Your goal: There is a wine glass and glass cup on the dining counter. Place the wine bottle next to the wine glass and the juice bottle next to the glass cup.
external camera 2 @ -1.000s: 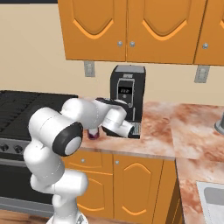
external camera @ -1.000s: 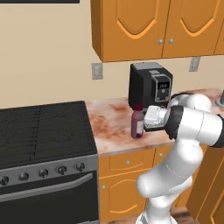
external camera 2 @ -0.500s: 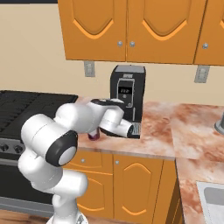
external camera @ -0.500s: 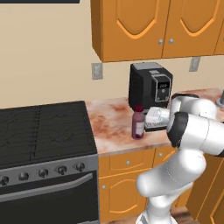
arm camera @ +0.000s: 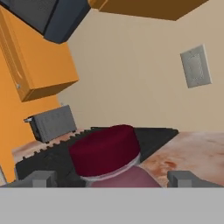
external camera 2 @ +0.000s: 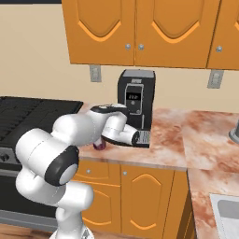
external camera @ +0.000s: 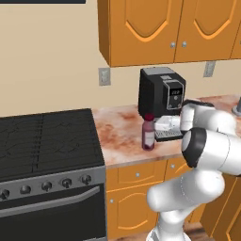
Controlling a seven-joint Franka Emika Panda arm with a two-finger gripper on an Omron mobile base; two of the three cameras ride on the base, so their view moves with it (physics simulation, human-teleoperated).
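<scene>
The juice bottle [external camera: 148,133], short and dark purple with a red cap, stands upright on the marbled worktop [external camera: 120,136] in front of the black coffee machine [external camera: 160,93]. My gripper [external camera: 157,128] reaches it level from the right and is open. In the hand view, the bottle's cap [arm camera: 105,151] sits between the two fingertips [arm camera: 41,178], with a gap on each side. In the right base view my arm hides all but a sliver of the bottle [external camera 2: 99,145]. The wine bottle, wine glass, glass cup and dining counter are out of view.
A black stove [external camera: 47,141] adjoins the worktop on the left. Orange wall cabinets [external camera: 164,28] hang above, and wall outlets [external camera: 104,76] sit on the backsplash. Further right, the worktop turns a corner toward a sink [external camera 2: 226,210].
My hand has edged a little closer to the juice bottle and the elbow has swung lower. The bottle has turned and shifted slightly.
</scene>
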